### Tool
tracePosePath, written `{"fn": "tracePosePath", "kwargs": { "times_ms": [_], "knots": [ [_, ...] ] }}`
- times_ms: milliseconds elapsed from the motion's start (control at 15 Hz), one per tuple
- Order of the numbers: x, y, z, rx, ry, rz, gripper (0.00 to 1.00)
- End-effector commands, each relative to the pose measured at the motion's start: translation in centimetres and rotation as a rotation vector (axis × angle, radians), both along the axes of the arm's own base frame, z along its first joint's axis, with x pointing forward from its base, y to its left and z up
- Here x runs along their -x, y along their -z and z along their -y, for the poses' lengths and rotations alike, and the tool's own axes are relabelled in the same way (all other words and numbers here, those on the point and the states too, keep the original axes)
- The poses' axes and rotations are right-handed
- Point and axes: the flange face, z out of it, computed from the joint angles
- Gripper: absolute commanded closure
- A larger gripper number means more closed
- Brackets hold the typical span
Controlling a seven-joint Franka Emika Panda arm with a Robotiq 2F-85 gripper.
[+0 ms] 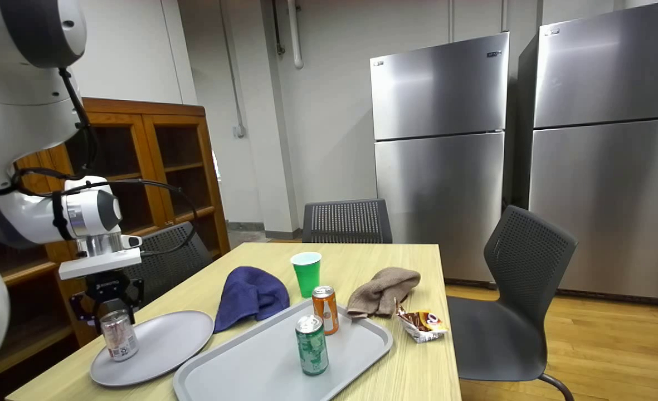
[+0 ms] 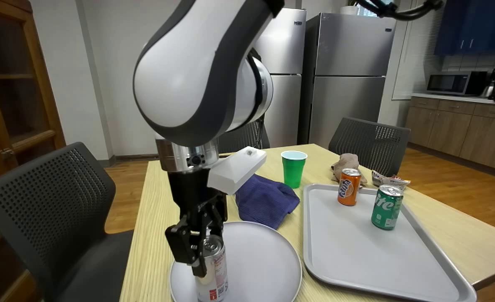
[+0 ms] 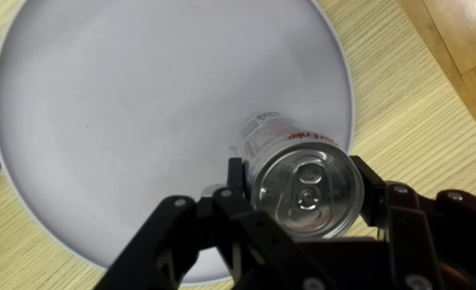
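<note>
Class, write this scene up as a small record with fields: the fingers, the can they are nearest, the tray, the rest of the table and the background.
fingers: one on each side of the silver can; whether they grip it firmly cannot be told
silver can: upright on the round plate, off its centre
tray: orange can and green can, both standing
table: green cup, blue cloth, brown cloth, snack bag
background: two refrigerators, dark chairs, wooden cabinet
</note>
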Motion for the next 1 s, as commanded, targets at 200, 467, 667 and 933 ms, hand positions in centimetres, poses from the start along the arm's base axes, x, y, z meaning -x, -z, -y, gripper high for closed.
{"fn": "tracePosePath", "kwargs": {
  "times_ms": [200,467,667,933],
  "knots": [
    [-3.1,-3.7,1.2,-0.017,0.078,0.069,0.61],
    [-4.9,-5.5,4.0,-0.014,0.17,0.102,0.61],
    [-6.2,-6.5,6.7,-0.006,0.245,0.127,0.61],
    [-7.2,-7.4,10.5,0.013,0.34,0.146,0.61]
  ]
}}
